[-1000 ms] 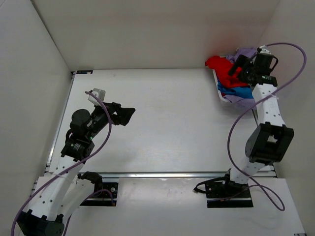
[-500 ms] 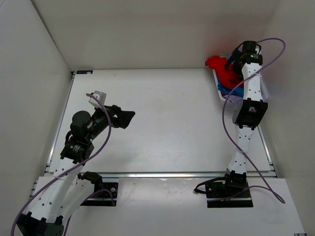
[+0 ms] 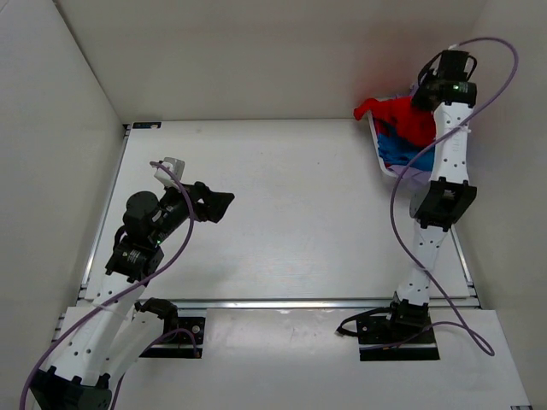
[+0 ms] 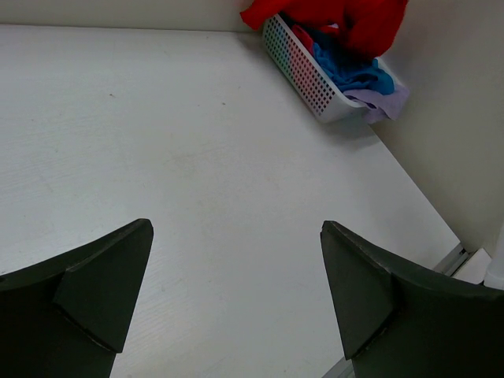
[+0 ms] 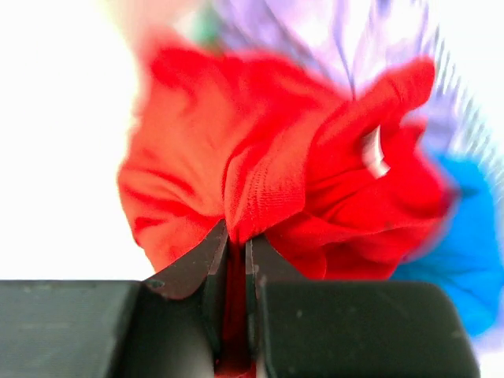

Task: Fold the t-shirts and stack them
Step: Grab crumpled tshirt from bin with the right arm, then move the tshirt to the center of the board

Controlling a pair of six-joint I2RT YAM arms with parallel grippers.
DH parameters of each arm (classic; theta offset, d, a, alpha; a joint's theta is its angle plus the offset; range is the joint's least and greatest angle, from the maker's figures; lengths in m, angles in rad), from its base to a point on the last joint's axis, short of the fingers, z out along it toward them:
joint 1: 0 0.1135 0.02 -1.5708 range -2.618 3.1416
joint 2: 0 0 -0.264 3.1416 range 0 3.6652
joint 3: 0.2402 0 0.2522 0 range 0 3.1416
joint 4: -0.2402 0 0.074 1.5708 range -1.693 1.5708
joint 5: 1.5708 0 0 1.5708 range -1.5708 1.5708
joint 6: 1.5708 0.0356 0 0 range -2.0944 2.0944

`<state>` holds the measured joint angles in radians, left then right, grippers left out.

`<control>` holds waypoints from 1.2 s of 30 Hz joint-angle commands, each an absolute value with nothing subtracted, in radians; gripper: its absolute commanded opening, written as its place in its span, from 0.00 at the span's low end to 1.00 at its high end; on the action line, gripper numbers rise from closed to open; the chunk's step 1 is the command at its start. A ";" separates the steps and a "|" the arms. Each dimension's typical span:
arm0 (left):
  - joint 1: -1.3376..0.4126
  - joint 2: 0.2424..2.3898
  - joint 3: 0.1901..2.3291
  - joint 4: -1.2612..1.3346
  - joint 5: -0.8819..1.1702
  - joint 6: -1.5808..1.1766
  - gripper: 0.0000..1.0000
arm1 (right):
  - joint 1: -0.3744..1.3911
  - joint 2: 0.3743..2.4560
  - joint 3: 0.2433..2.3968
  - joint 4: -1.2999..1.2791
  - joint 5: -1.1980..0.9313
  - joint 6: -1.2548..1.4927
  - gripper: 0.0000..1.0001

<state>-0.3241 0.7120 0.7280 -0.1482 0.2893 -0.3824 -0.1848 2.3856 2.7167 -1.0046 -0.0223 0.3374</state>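
Observation:
The t-shirts lie bunched in a white basket (image 3: pixel 382 160) at the table's far right corner. A bright red t-shirt (image 3: pixel 402 122) tops the pile, with a blue one (image 3: pixel 402 154) and a lavender one (image 4: pixel 386 102) under it. My right gripper (image 5: pixel 236 236) is shut on a fold of the red t-shirt (image 5: pixel 268 181), cloth pinched between its dark fingers. In the overhead view that gripper (image 3: pixel 426 96) sits above the basket's back end. My left gripper (image 3: pixel 220 202) hangs open over the left side of the table, nothing between its fingers (image 4: pixel 102 283).
The white perforated basket (image 4: pixel 303 71) stands against the right wall. White walls close the table at the back and both sides. A purple cable (image 3: pixel 402 213) loops beside the right arm. A metal rail (image 3: pixel 299 301) runs along the near edge.
My right gripper closed on the red t-shirt after reaching further back over the basket, and the arm straightened upward. The red cloth has lifted a little. The left arm has stayed put.

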 commanded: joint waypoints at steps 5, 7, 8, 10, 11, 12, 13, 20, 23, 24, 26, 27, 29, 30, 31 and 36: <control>-0.310 0.715 0.729 -0.135 0.295 -0.371 0.99 | -0.054 1.742 2.430 -0.432 -0.254 0.187 0.00; -0.311 0.719 0.733 -0.138 0.282 -0.362 0.98 | -0.038 1.640 2.293 -0.338 -0.343 0.260 0.00; -0.310 0.713 0.738 -0.138 0.276 -0.356 0.99 | -0.011 1.596 2.271 -0.336 -0.347 0.271 0.01; -0.308 0.721 0.749 -0.146 0.255 -0.353 0.99 | 0.065 1.585 2.307 -0.408 -0.328 0.221 0.00; -0.304 0.722 0.759 -0.152 0.246 -0.351 0.99 | 0.105 1.591 2.341 -0.457 -0.321 0.209 0.00; -0.299 0.724 0.771 -0.161 0.238 -0.345 0.98 | 0.112 1.594 2.361 -0.500 -0.331 0.221 0.00; -0.293 0.723 0.779 -0.166 0.215 -0.335 0.99 | 0.129 1.598 2.358 -0.515 -0.348 0.225 0.00; -0.262 0.723 0.902 -0.248 0.025 -0.292 0.99 | 0.206 1.601 2.171 -0.583 -0.365 0.262 0.00; -0.268 0.716 0.949 -0.298 -0.053 -0.267 0.99 | 0.257 1.632 2.038 -0.613 -0.329 0.249 0.00; -0.264 0.715 0.959 -0.304 -0.049 -0.261 0.99 | 0.274 1.663 2.011 -0.636 -0.324 0.242 0.07; -0.256 0.709 0.950 -0.307 0.000 -0.253 0.99 | 0.296 1.737 2.054 -0.731 -0.284 0.227 0.52; -0.259 0.704 0.930 -0.307 0.062 -0.253 0.99 | 0.307 1.802 2.133 -0.829 -0.215 0.221 0.60; -0.268 0.706 0.897 -0.317 0.177 -0.241 0.99 | 0.325 1.888 2.271 -0.966 -0.126 0.202 0.83; -0.270 0.716 0.881 -0.331 0.266 -0.238 0.99 | 0.334 1.941 2.364 -1.033 -0.059 0.199 0.88; -0.288 0.741 0.874 -0.372 0.296 -0.220 0.98 | 0.331 1.978 2.443 -1.092 -0.036 0.190 0.88; -0.455 0.911 0.940 -0.671 0.304 -0.078 0.99 | 0.281 1.982 2.449 -1.164 -0.009 0.196 0.87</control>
